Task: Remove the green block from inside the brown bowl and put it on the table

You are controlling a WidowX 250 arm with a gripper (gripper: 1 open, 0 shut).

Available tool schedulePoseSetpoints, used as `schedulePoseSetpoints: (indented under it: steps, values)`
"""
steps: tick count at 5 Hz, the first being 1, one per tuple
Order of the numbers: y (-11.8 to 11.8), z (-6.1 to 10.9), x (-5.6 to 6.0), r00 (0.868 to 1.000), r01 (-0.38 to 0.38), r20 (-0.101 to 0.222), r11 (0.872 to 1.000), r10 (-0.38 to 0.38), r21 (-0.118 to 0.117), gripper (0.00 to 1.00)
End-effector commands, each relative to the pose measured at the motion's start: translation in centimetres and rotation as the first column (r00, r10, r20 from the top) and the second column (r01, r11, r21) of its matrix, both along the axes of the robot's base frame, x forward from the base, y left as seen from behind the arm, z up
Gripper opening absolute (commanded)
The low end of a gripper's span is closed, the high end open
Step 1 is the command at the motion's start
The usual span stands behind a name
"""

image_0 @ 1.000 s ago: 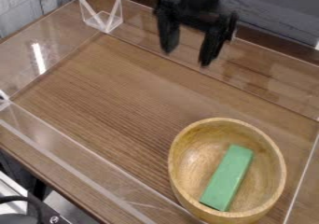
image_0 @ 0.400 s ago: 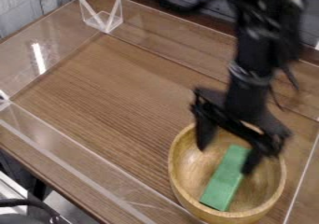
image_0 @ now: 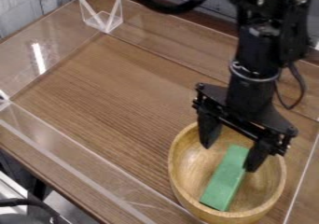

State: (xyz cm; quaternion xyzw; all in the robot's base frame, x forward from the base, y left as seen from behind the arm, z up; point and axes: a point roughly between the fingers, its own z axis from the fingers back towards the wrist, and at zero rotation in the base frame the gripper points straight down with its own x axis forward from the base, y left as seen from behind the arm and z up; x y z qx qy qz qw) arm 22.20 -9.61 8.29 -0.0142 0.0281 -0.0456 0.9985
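A second ago the gripper (image_0: pixel 240 144) hangs at the top centre of the frame, well apart from the bowl; now it stands at the lower right, pointing straight down over the brown bowl (image_0: pixel 187 172), having swept across and dropped in that short time. Over the last fraction of a second it has barely moved, so the approach looks finished and the arm seems to be settling above its target. Its fingers (image_0: pixel 207 128) are spread wide with nothing between them, one dark tip near the bowl's upper left rim, the other over the upper end of the green block (image_0: pixel 228 177). The block lies flat on the bowl's inner slope, long axis running from upper right to lower left (it has not shifted at all since the earlier views). Whether the tips already touch the block or the wood is hard to tell from this angle; they look just above it. For the task this means the reach is done and the grasp is not: the block is in the bowl, and the table (image_0: pixel 112 88), bare wood to the left, waits for it. Next I would expect a short descent so the fingers straddle the block's narrow width, then a squeeze; the sloped bowl wall may crowd one finger.
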Motion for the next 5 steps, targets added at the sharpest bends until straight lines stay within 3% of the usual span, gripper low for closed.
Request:
schedulePoseSetpoints:
  steps: [1, 5]
  values:
    - [0.06, 0.76, 0.57, 0.998, 0.011, 0.057, 0.999, -0.009, -0.033, 1.00]
    - [0.19, -0.21, 0.85, 0.998, 0.020, 0.058, 0.997, -0.016, -0.068, 1.00]
